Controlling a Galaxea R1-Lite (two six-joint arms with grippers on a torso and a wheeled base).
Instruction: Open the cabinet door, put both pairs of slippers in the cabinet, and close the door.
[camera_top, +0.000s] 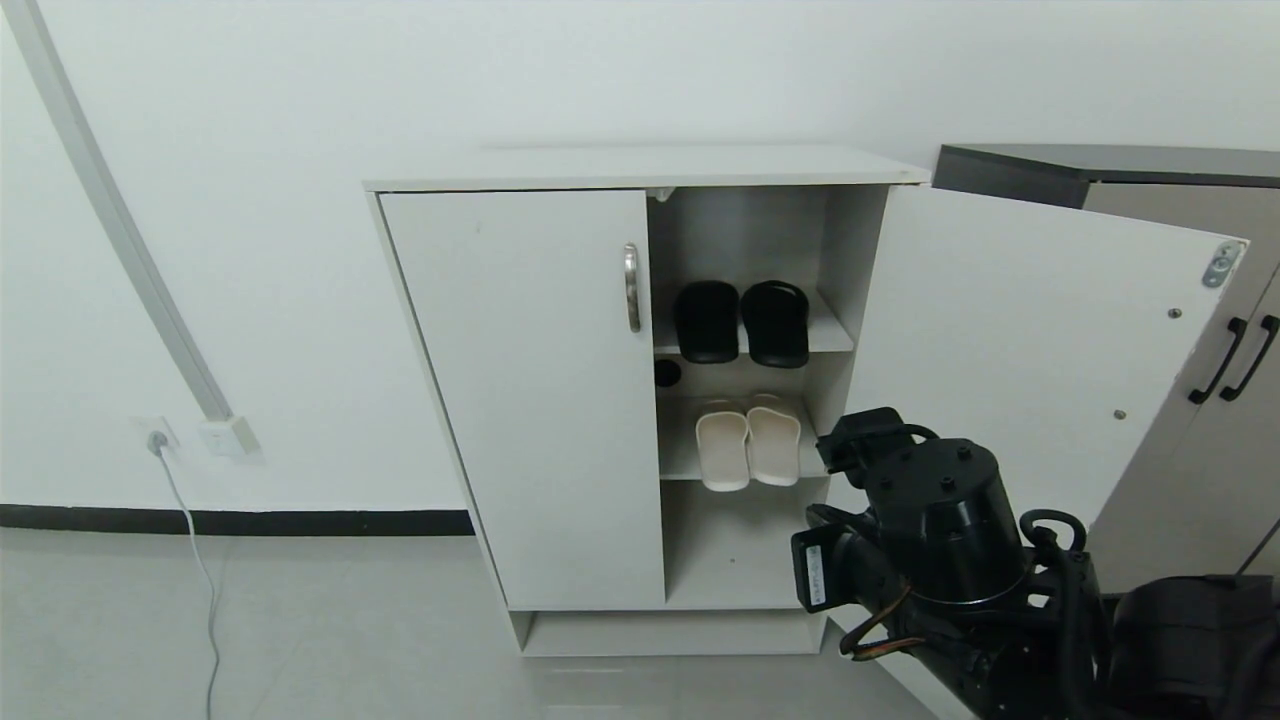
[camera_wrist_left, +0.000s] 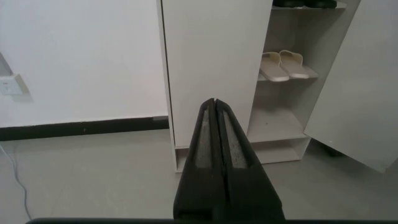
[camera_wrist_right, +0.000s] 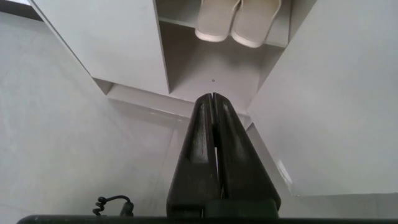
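R hand (camera_wrist_right: 213, 95) closed, beside open door (camera_top: 1030, 340).

White cabinet (camera_top: 520, 400), black slippers (camera_top: 720, 325), cream slippers (camera_top: 735, 450), grey floor (camera_top: 300, 620)

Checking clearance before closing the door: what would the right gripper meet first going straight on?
Likely the right gripper enters the cabinet's bottom compartment, meeting its floor below the white slippers; depth unclear.

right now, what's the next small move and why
Probably bring the right end effector round the far edge of the open door to start pushing it shut: the black slippers and white slippers already sit inside the cabinet, and only that door stands open.
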